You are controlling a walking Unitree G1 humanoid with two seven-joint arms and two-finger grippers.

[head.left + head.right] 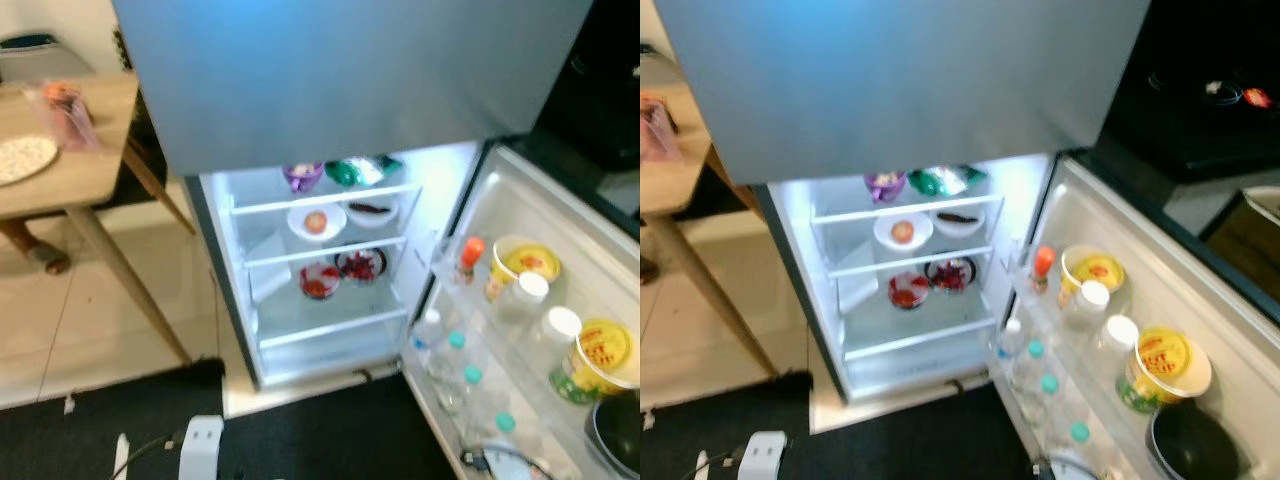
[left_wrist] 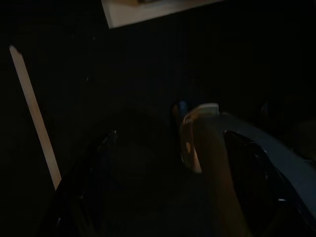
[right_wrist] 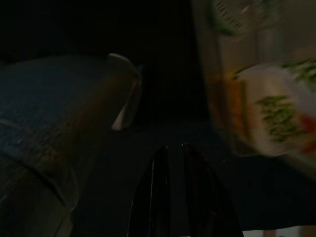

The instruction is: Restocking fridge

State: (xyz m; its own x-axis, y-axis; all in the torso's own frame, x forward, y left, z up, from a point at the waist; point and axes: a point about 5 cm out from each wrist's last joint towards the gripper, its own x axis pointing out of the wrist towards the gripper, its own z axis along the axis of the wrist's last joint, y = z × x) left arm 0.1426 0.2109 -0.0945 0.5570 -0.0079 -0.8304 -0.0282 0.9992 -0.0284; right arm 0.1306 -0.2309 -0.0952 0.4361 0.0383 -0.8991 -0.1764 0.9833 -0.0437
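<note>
— While my arms hang idle, where's stuff?
— Open grey fridge (image 1: 330,330) w/ lit shelves ahead; yellow-lidded tubs (image 1: 603,352) in door rack.
— Pincers?
— Right pincer (image 3: 170,153) clenched, empty; left pincer (image 2: 168,148): can't tell.

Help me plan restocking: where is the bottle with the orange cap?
The bottle with the orange cap stands in the open fridge door's upper rack, on the robot's right, beside a yellow-lidded tub.
</note>
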